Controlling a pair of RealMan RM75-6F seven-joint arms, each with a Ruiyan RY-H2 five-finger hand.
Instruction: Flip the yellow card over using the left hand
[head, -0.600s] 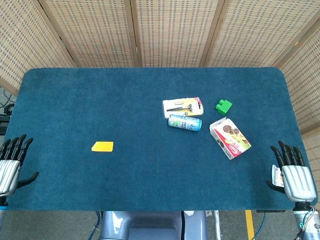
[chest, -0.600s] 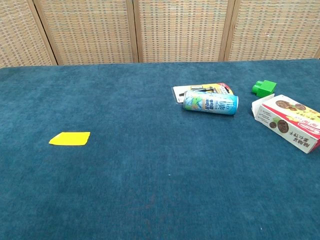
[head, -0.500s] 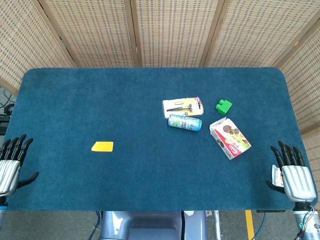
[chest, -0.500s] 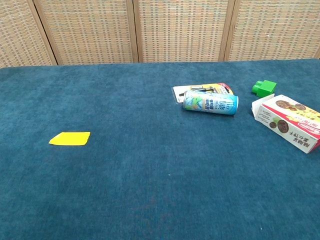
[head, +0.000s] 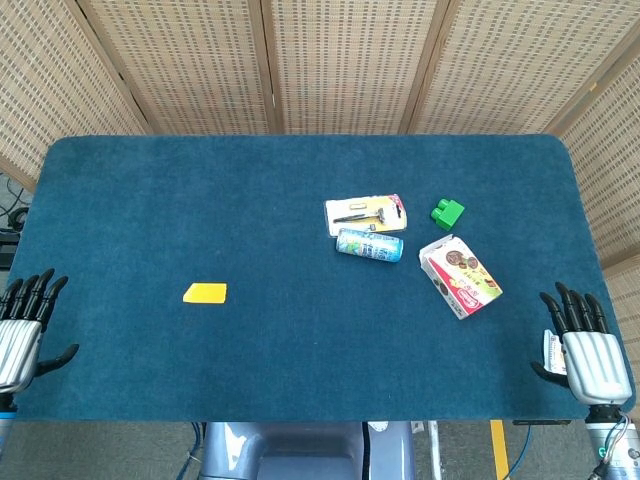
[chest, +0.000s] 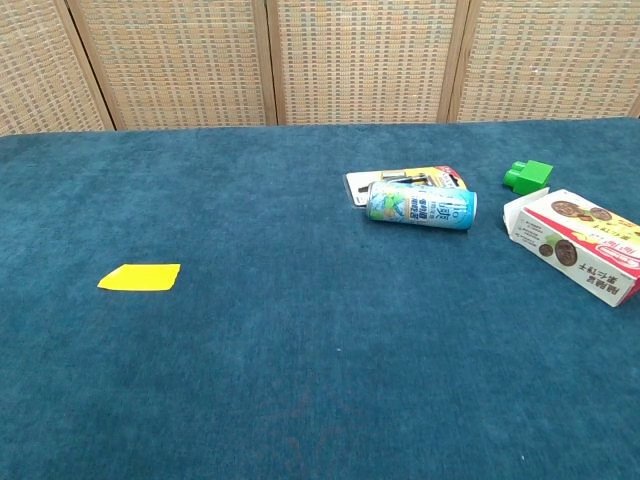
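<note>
The yellow card (head: 205, 293) lies flat on the blue tabletop, left of centre; the chest view shows the yellow card (chest: 139, 277) at the left too. My left hand (head: 20, 335) hovers at the table's near left corner, fingers spread and empty, well to the left of the card. At the near right corner my right hand (head: 585, 350) is held the same way, fingers apart and holding nothing. Neither hand appears in the chest view.
Right of centre lie a razor blister pack (head: 365, 213), a drink can (head: 369, 245) on its side, a green block (head: 447, 212) and a cookie box (head: 460, 276). A woven screen (head: 320, 60) stands behind the blue table (head: 250, 190).
</note>
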